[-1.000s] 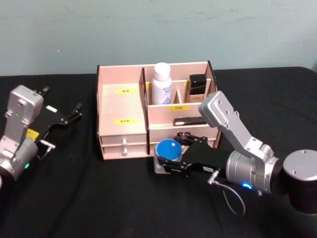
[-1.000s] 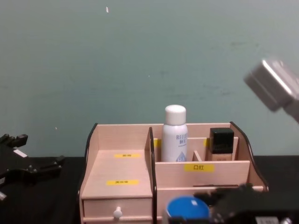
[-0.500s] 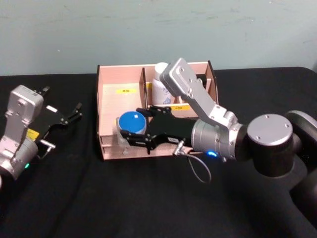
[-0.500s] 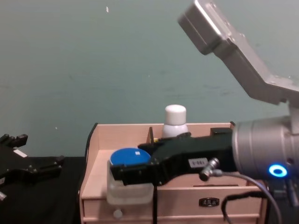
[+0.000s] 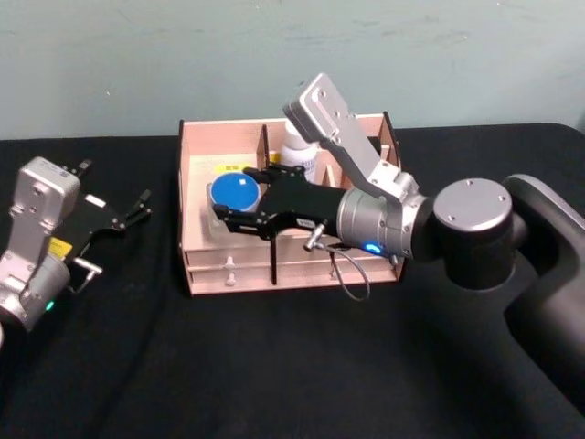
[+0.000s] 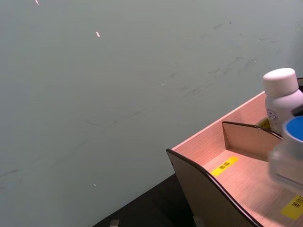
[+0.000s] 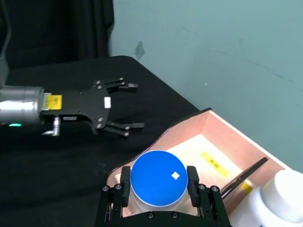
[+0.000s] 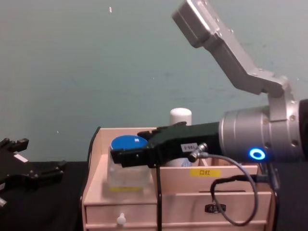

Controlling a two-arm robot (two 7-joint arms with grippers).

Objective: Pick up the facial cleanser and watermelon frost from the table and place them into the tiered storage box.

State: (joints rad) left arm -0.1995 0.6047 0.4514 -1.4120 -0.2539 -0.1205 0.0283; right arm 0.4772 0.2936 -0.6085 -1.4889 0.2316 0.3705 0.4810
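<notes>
Partly hidden behind the right arm, the pale wooden tiered storage box (image 5: 196,197) with dark curved side edges shows little of its right-hand compartments in the head view; a white round-capped plastic bottle (image 8: 180,115) stands at its far side, its body mostly covered by the arm. In the chest view the box's lower right corner is crossed by a looping grey cable (image 8: 231,202).

The clear, squarish jar with a round blue lid (image 5: 233,190) has smooth translucent walls that are hard to trace against the wood; a small white mark sits on the glossy lid. Which of the two named products it is cannot be read.

The right claw (image 5: 236,212), black and flat-fingered, pinches this jar from both sides, its fingers (image 7: 124,182) pressed against the lid's rim. The jar hangs over the box's wide left compartment, above the yellow labels and the white-knobbed drawer (image 8: 120,219).

Well to the left, the left claw (image 5: 128,212) rests spread apart above the black cloth surface (image 5: 137,366).
</notes>
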